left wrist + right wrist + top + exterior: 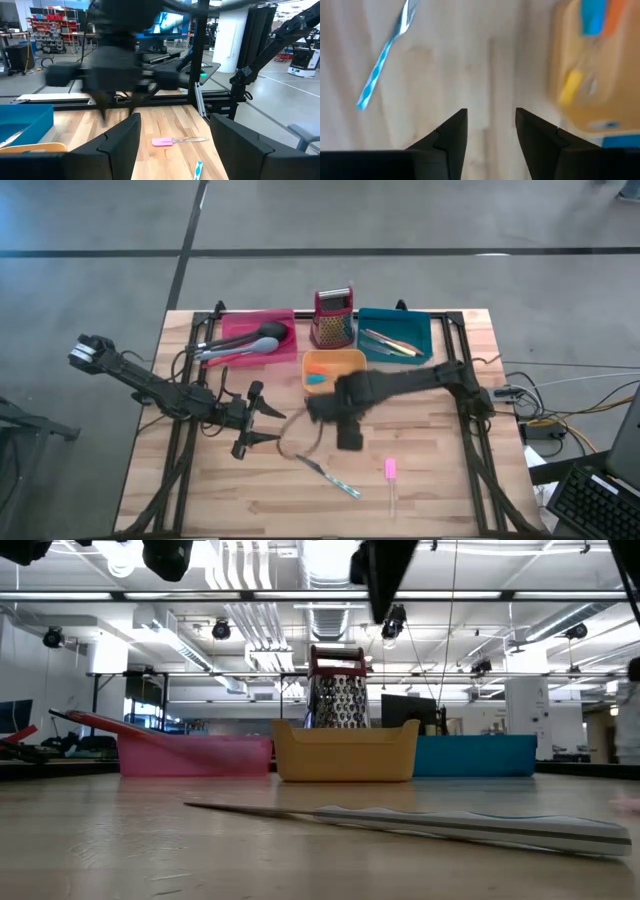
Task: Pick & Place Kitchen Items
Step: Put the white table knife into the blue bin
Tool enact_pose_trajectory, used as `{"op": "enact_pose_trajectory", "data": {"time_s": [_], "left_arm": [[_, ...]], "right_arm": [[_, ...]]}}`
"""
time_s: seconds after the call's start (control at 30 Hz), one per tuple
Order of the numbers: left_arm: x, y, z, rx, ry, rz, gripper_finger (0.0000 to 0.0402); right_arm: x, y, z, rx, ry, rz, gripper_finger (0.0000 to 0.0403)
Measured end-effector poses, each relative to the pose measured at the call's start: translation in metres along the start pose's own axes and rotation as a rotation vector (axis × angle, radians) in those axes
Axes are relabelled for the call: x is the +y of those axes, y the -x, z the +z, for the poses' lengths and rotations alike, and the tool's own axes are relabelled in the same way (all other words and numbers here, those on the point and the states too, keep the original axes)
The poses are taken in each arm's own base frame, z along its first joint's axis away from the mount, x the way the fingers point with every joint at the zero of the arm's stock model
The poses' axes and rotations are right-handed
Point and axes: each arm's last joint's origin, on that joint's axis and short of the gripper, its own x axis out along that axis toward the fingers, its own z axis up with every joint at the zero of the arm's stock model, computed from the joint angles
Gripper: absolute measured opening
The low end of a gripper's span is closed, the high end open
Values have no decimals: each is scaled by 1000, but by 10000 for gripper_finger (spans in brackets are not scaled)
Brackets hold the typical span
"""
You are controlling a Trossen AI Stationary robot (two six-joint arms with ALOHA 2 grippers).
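A knife with a blue-striped handle (330, 477) (382, 62) and a small pink spatula (390, 473) (172, 141) lie flat on the wooden table near its front. My right gripper (335, 408) (491, 112) hangs above the table's middle, pointing down, open, with bare wood between its fingers. It is just in front of the orange tray (350, 358) (580, 107), which holds short blue, orange and yellow pieces. My left gripper (268, 426) (175, 120) waits at the left, level and open, holding nothing.
At the back stand a pink tray (285, 320) with long grey and black spoons, a red box grater (333, 318) and a teal tray (420, 330) with slim utensils. Bare wood lies between the trays and the knife. The arm frames run along both table sides.
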Motion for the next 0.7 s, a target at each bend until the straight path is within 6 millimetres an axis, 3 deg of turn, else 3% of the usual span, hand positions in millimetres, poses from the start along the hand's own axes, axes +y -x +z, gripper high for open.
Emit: {"op": "enact_pose_trajectory", "data": {"time_s": [0.27,0.5,0.7], "left_arm": [[0,0,0,0,2,-1,243],[0,0,0,0,3,-2,243],[0,0,0,1,19,-2,243]], "right_arm": [[67,4,-28,51,-51,-2,145],[119,5,-51,8,-76,-16,170],[151,-3,-55,-109,-185,65,197]]}}
